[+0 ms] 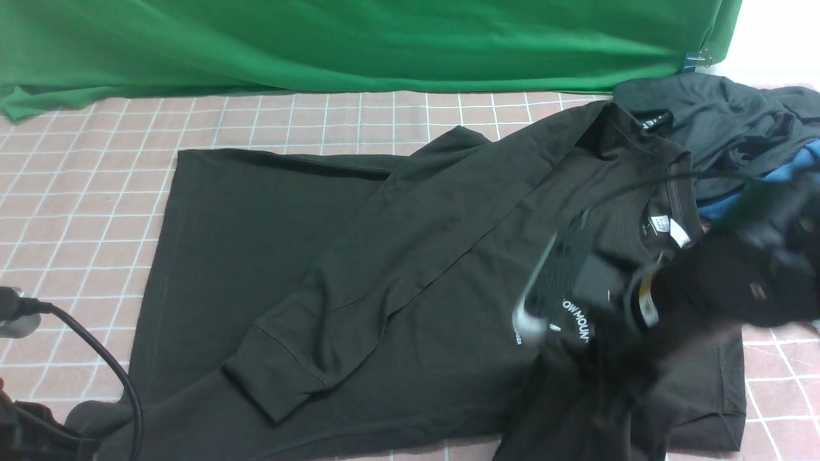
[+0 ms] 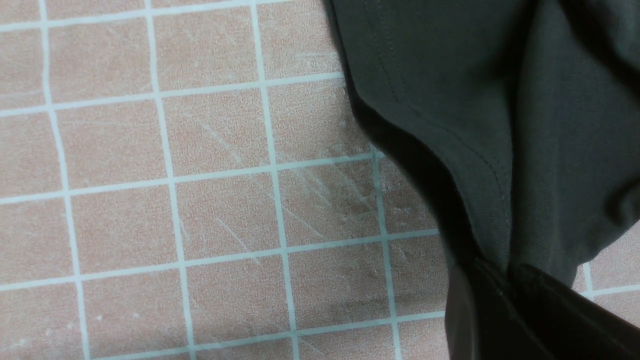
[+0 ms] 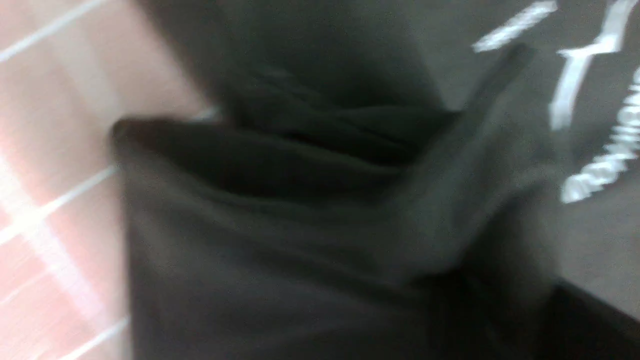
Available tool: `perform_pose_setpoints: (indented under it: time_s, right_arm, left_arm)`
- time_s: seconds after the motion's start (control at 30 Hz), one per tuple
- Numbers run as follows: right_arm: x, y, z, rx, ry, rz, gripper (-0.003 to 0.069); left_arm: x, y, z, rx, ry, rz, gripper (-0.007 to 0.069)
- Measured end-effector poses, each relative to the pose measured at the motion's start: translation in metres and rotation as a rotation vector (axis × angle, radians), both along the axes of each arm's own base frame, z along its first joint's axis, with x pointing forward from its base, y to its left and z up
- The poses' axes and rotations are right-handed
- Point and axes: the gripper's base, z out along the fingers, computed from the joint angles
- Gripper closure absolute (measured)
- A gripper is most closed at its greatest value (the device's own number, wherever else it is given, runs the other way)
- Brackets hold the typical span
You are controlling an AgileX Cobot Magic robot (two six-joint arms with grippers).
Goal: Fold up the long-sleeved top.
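Your left hand [image 2: 505, 272] is clamped on the hem of the top [image 1: 397, 269], at its near left corner. Your right hand [image 1: 570, 282] shows only as a blur over the chest print [image 1: 576, 323]; you cannot tell whether it grips cloth. The top lies on the worktop [image 1: 83, 192] with its long axis side to side, hem left, collar right, and one sleeve [image 1: 359, 275] folded across the body. The collar end is likely the right hand's job.

Black long-sleeved top [image 1: 211, 256] flat on checked table [image 1: 83, 192], sleeve [image 1: 359, 269] folded across, blurred right gripper [image 1: 554, 285] over chest
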Motion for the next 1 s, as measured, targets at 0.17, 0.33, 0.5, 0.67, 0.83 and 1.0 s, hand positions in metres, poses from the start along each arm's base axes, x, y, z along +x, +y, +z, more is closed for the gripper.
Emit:
perform_pose_setpoints:
  time_s: [0.17,0.33,0.5,0.67,0.83,1.0]
  right_arm:
    - [0.009,-0.004,0.020,0.030,-0.011,-0.120,0.0108]
    - [-0.036,0.012,0.039,0.047,-0.002,-0.034,0.0133]
    - [-0.101,0.029,0.019,0.015,0.044,0.217,0.0167]
    - [-0.129,0.028,-0.018,-0.048,0.008,0.380,0.0168]
    - [-0.118,0.021,-0.035,-0.093,-0.011,0.341,0.0168]
    - [-0.100,0.018,-0.050,-0.108,0.004,0.282,0.0169]
  left_arm:
    - [0.000,0.000,0.000,-0.003,-0.001,0.001,0.0585]
    - [0.000,0.000,0.000,-0.003,-0.001,0.001,0.0585]
    - [0.000,0.000,0.000,-0.003,-0.001,0.002,0.0585]
    - [0.000,0.000,0.000,-0.003,-0.001,0.002,0.0585]
    - [0.000,0.000,0.000,-0.003,-0.001,0.002,0.0585]
    - [0.000,0.000,0.000,-0.003,-0.001,0.002,0.0585]
